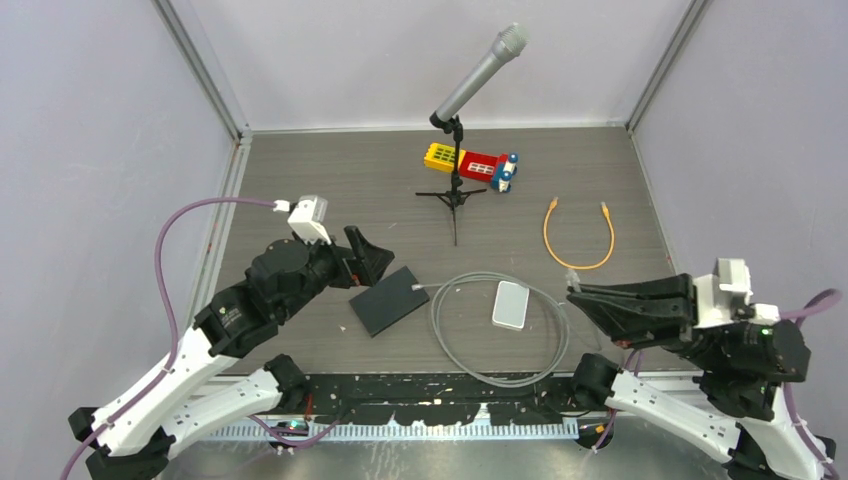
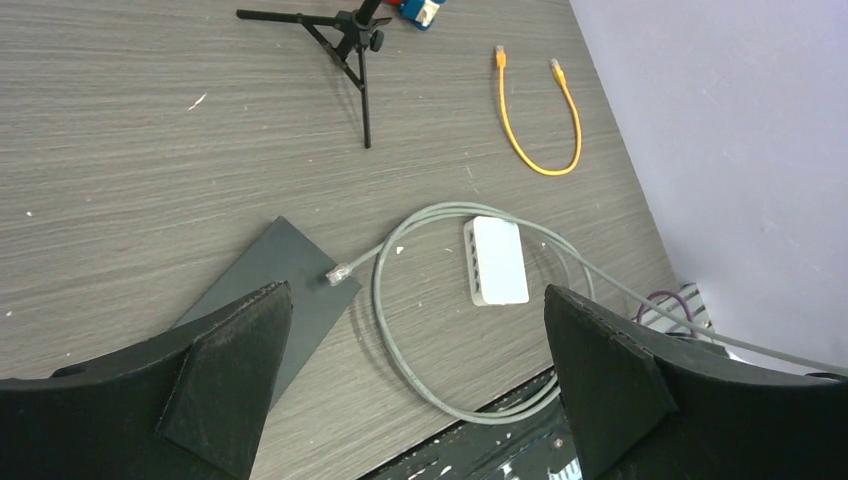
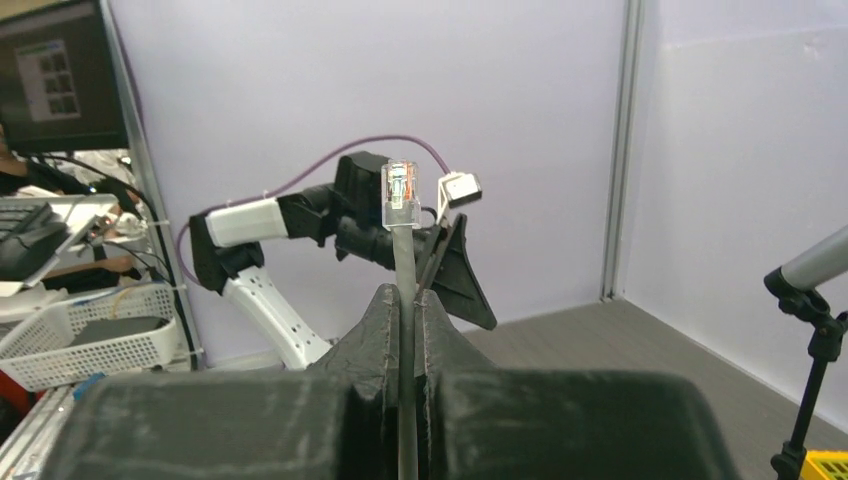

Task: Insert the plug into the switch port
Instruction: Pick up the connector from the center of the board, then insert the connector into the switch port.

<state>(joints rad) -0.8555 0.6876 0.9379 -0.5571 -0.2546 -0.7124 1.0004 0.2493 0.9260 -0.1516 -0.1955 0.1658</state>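
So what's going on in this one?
The right end effector is shut on the gray cable just behind its plug, which sticks out beyond the grip. The white switch lies on the table inside the cable's loop, with no plug in it yet. The left end effector hangs open and empty near the black pad.

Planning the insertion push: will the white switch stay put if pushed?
Likely slides: the white switch lies flat and unbraced on the smooth table. Probably light, being a small plastic box. Unlikely to tip, since it sits low.
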